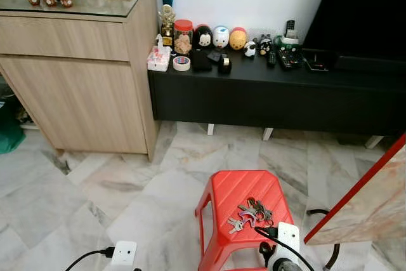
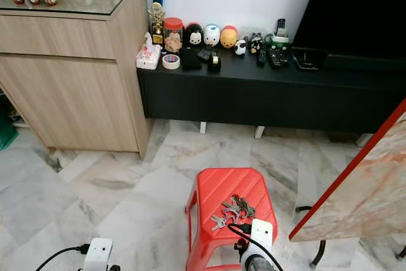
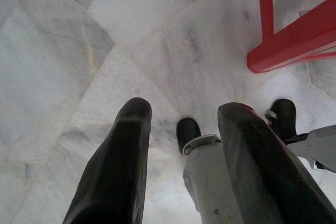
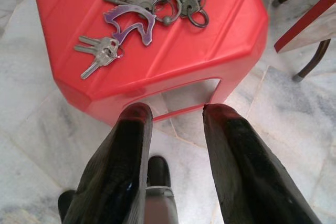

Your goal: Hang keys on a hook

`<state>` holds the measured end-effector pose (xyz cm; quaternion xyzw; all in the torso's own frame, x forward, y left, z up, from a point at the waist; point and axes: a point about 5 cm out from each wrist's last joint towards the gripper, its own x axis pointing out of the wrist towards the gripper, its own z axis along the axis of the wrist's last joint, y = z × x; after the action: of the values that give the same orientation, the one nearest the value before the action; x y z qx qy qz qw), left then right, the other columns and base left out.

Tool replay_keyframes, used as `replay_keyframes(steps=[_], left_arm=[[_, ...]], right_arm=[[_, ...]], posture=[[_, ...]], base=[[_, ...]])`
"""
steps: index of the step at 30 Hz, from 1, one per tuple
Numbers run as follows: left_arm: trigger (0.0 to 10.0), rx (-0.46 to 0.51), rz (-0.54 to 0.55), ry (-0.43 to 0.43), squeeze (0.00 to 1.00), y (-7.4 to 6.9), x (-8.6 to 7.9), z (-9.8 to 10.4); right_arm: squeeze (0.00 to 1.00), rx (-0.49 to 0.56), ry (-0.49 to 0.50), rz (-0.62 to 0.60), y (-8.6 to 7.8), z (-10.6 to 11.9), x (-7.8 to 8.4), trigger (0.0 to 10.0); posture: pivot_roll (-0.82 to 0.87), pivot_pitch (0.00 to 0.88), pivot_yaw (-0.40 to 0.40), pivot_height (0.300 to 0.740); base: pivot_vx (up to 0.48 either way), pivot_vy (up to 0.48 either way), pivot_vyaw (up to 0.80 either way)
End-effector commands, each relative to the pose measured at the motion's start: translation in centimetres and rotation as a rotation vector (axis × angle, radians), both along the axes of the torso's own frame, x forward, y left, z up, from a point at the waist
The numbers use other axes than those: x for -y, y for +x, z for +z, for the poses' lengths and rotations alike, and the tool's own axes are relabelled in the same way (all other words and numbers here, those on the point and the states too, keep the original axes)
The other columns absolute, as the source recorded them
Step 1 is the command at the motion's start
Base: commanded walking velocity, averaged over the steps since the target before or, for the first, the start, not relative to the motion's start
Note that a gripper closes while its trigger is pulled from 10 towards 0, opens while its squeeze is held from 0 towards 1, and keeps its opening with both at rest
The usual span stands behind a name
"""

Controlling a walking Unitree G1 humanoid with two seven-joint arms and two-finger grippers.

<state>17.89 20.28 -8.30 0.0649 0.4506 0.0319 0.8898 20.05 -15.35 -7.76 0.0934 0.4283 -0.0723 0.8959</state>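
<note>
A bunch of keys (image 1: 248, 214) with a purple horse-shaped tag (image 4: 131, 22) lies on top of a red plastic stool (image 1: 235, 195) on the marble floor. My right gripper (image 4: 173, 111) is open and hangs low in front of the stool, apart from the keys, with nothing between its fingers. That arm's wrist (image 1: 287, 239) shows just beside the stool's near right corner. My left gripper (image 3: 184, 111) is open too, pointing down at bare floor to the left of the stool, with a stool leg (image 3: 294, 40) at the edge of its view.
A wooden cabinet (image 1: 82, 61) stands at the far left. A low black console (image 1: 266, 93) along the wall carries toys, jars and remotes. A marble tabletop with a red edge (image 1: 374, 201) juts in at the right, close to the stool.
</note>
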Motion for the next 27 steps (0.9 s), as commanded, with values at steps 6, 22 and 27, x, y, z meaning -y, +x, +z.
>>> replay_keyframes(steps=[6, 22, 27], left_arm=[[10.0, 0.015, 0.055, -0.014, 0.0, 0.2, 0.1, 0.1], [10.0, 0.06, 0.045, 0.0, 0.0, 0.5, -0.6, 0.5], [10.0, 0.099, 0.035, -0.012, 0.0, 1.0, -0.6, 0.8]], right_arm=[[0.0, -0.009, -0.034, 0.017, 0.2, 0.1, 0.7, 10.0], [0.0, 0.057, 0.011, -0.009, 0.2, 0.3, 0.0, 10.0], [0.0, 0.087, 0.037, -0.001, 0.1, 0.3, -0.5, 10.0]], posture=[[0.1, 0.0, -0.129, 0.735], [0.11, 0.0, -0.104, 0.735], [0.12, 0.0, -0.052, 0.735]], base=[[0.0, 0.0, 0.0], [0.0, 0.0, 0.0], [0.0, 0.0, 0.0]])
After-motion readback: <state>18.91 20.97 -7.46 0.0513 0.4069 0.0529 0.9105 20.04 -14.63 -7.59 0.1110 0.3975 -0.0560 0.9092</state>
